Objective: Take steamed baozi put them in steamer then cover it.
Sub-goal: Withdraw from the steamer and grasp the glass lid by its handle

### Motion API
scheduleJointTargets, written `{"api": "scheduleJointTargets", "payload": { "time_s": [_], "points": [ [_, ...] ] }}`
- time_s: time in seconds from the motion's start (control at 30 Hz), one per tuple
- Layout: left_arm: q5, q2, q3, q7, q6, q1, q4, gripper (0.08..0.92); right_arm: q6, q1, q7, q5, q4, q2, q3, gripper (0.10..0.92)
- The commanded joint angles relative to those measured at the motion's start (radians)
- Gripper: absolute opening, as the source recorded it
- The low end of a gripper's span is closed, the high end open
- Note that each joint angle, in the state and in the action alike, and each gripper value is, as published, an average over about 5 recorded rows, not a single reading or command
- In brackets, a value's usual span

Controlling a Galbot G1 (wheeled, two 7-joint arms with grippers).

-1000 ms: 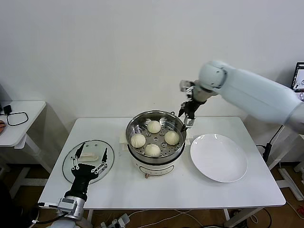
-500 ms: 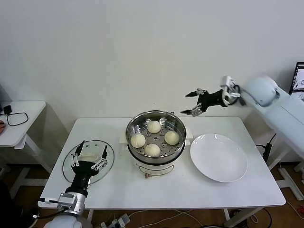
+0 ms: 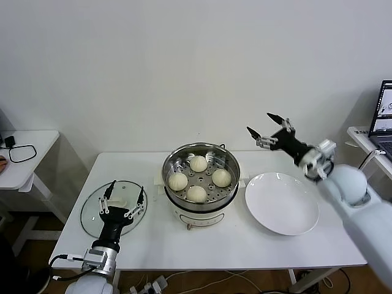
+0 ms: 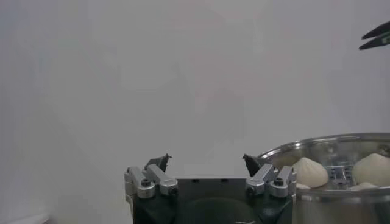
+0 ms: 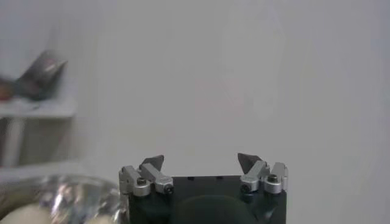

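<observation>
The steamer [image 3: 201, 152], a shiny steel pot on a white base, stands mid-table and holds several cream-white baozi [image 3: 198, 163] on its perforated tray. It has no cover. Its round glass lid [image 3: 92, 211] lies flat on the table at the left. My left gripper [image 3: 127, 187] hovers open above the lid's near side, holding nothing. My right gripper [image 3: 260, 122] is open and empty in the air, right of the steamer and beyond the white plate [image 3: 282, 205]. In the left wrist view the open gripper [image 4: 206, 159] faces the wall, with the steamer off to the right. The right wrist view shows open jaws [image 5: 200, 159].
A white side table [image 3: 27, 162] with a black cable stands at the far left. A laptop [image 3: 383, 107] sits on a stand at the far right. The wall lies close behind the table.
My right arm has swung away from the steamer's back rim, out to the right and higher, past the plate. My left gripper has shifted slightly right over the lid.
</observation>
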Motion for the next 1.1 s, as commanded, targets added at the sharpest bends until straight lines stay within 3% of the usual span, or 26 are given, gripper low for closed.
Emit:
{"api": "scheduleJointTargets", "payload": {
  "time_s": [0.03, 0.33, 0.5, 0.87, 1.1],
  "points": [
    [0.008, 0.004, 0.009, -0.014, -0.044, -0.005, 0.036, 0.823, 0.243, -0.544, 0.269, -0.197, 0.155, 0.266, 0.297, 0.823],
    [0.118, 0.006, -0.003, -0.038, -0.103, 0.000, 0.096, 0.823, 0.383, -0.700, 0.301, -0.284, 0.167, 0.413, 0.302, 0.823],
    [0.327, 0.015, -0.030, -0.078, -0.187, -0.010, 0.190, 0.823, 0.405, -0.731, 0.300, -0.285, 0.165, 0.448, 0.304, 0.823],
    [1.062, 0.122, -0.171, -0.316, -0.398, -0.096, 0.541, 0.823, 0.402, -0.711, 0.294, -0.286, 0.132, 0.479, 0.283, 0.823],
    [1.270, 0.164, -0.202, -0.399, -0.434, -0.149, 0.641, 0.823, 0.399, -0.698, 0.290, -0.297, 0.107, 0.488, 0.267, 0.823]
  ]
}}
